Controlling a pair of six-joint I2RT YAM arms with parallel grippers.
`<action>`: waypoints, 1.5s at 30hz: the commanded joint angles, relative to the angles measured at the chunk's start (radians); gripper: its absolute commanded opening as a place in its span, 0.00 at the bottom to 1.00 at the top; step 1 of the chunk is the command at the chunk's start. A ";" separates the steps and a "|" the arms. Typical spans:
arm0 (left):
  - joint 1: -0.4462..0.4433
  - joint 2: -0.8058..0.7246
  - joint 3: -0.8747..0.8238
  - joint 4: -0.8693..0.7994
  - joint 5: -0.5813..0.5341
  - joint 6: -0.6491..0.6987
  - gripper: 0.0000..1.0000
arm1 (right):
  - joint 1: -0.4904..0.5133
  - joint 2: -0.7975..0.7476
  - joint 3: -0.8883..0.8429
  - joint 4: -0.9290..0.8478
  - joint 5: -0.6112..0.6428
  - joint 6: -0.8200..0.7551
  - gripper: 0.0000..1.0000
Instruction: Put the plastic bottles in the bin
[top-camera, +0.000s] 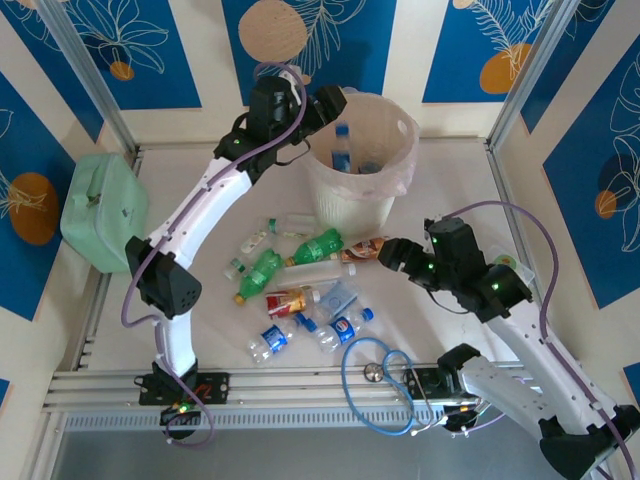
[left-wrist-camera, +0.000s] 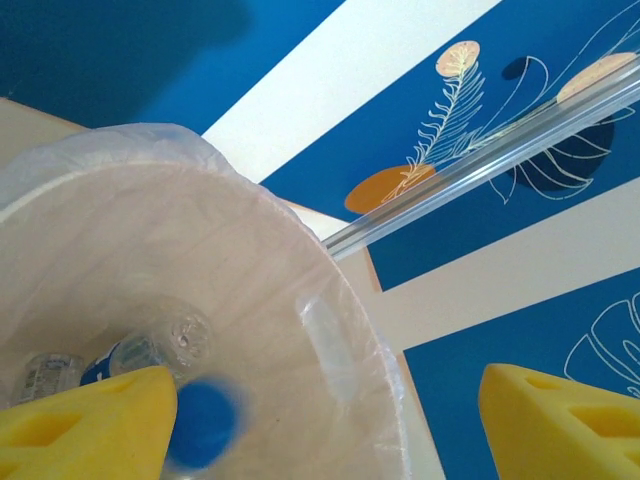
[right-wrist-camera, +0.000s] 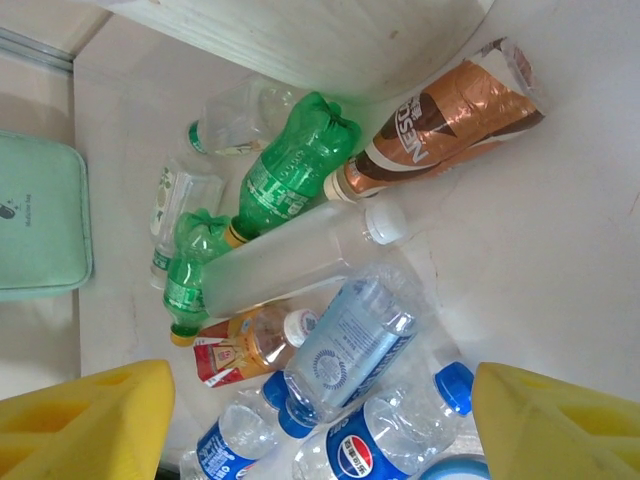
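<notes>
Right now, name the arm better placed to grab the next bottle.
Right. Its open pincer points at the loose bottles close by; the left pincer, also open, is up over the bin.

Walls (top-camera: 330, 40) on every side in deep blue, crossed by broad cream stripes (top-camera: 200, 60). On the blue, thin white feather and leaf drawings (top-camera: 520, 20) and round spots: a pale tan one (top-camera: 272, 30) at the back middle, orange ones (top-camera: 505, 68) towards the right and the left. Two slanted aluminium posts (top-camera: 85, 75) at the back corners, in front of the walls. A matte cream-white table top (top-camera: 460, 180), with metal strips (top-camera: 95, 300) along its sides. At the near edge, parallel aluminium rails (top-camera: 300, 385), and below them a plain grey strip (top-camera: 300, 450). Soft, even light, with only faint shadows on the table; in the left wrist view, a darker shadow on the blue wall.
</notes>
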 joint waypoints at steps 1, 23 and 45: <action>-0.006 -0.019 0.041 -0.008 0.001 0.045 0.82 | 0.016 0.007 -0.006 0.006 -0.005 0.018 0.79; -0.058 -0.820 -0.884 -0.139 -0.071 0.391 0.91 | 0.314 0.176 -0.171 -0.083 0.076 0.440 0.75; -0.373 -0.704 -1.099 -0.318 -0.009 0.491 0.83 | 0.202 0.283 -0.186 -0.056 0.041 0.546 0.67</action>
